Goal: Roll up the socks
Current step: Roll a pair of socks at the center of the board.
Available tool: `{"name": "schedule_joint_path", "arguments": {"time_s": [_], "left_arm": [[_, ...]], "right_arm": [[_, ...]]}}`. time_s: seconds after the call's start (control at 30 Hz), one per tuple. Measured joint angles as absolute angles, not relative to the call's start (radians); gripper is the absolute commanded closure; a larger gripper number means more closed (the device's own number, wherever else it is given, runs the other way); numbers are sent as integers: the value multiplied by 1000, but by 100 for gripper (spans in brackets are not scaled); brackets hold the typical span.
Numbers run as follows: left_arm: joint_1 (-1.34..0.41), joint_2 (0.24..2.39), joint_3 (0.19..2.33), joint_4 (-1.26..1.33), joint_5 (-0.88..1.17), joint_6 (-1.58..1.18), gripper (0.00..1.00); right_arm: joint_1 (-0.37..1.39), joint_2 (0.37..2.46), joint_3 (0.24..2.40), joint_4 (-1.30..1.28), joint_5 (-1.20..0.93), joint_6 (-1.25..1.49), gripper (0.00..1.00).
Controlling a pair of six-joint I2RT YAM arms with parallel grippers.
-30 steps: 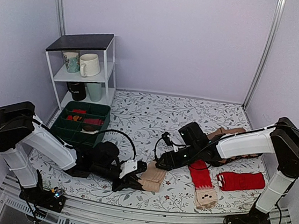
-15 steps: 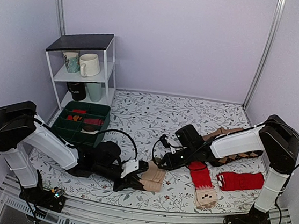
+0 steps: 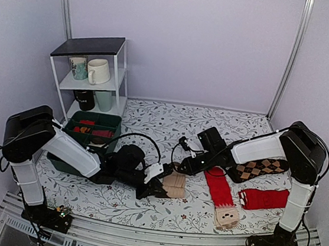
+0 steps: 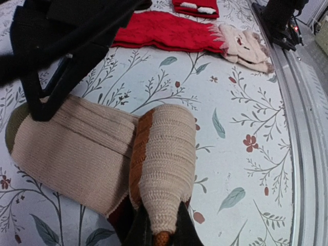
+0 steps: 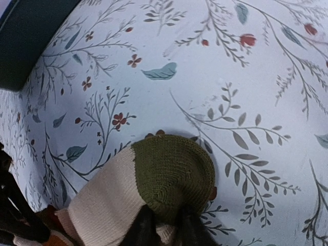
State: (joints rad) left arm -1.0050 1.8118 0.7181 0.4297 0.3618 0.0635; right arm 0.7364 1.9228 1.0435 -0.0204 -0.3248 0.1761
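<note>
1. tan knitted socks (image 3: 173,184) lie on the flowered table (image 3: 153,121) near its front middle, directly between the two grippers and touching both.
2. left gripper (image 3: 157,187) sits just to the left of the socks. in its wrist view the fingers are pinched together on the end of a tight roll (image 4: 166,169), whose axis points straight away from the gripper.
3. right gripper (image 3: 182,168) sits just beyond and to the right of the socks. in its wrist view the fingers are closed on the olive toe (image 5: 171,179), with the beige body trailing off to the lower left.
4. the unrolled part (image 4: 72,148) lies flat beside the roll and reaches sideways to the right gripper, so the socks' long axis runs from one gripper to the other, across the roll's axis.
5. judgement: the next turn depends on this line. the roll has to travel toward the toe end, so the left gripper, holding the roll, is the one placed to drive it, while the right gripper holds the far end.
6. red socks (image 3: 219,188) lie just right of the right gripper, apart from the work.
</note>
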Motion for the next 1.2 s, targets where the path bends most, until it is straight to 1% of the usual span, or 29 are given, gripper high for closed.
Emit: {"name": "schedule_joint_path", "arguments": {"time_s": [0.07, 0.13, 0.23, 0.37, 0.5, 0.6, 0.7, 0.9, 1.2], "left_arm": [[-1005, 1812, 713, 432, 369, 51, 100], [-1004, 1814, 709, 438, 377, 42, 100], [-1001, 1821, 706, 451, 390, 27, 100], [-993, 1827, 702, 464, 411, 5, 100], [-982, 1838, 702, 467, 441, -17, 100], [-975, 1848, 704, 471, 466, -30, 100], [-971, 1853, 704, 474, 483, -37, 100], [-970, 1853, 705, 471, 496, -40, 100], [-970, 1860, 712, 464, 517, -41, 100]], "right_arm": [[736, 1922, 1036, -7, -336, 171, 65], [737, 1908, 1008, 25, -347, 168, 54], [736, 1839, 934, 51, -349, 162, 48], [738, 1694, 823, 99, -371, 146, 43], [776, 1563, 697, 219, -422, 103, 41], [838, 1551, 633, 296, -455, 80, 36], [899, 1554, 579, 362, -472, 67, 35], [921, 1611, 564, 457, -486, 67, 34], [922, 1652, 564, 481, -420, 57, 34]]}}
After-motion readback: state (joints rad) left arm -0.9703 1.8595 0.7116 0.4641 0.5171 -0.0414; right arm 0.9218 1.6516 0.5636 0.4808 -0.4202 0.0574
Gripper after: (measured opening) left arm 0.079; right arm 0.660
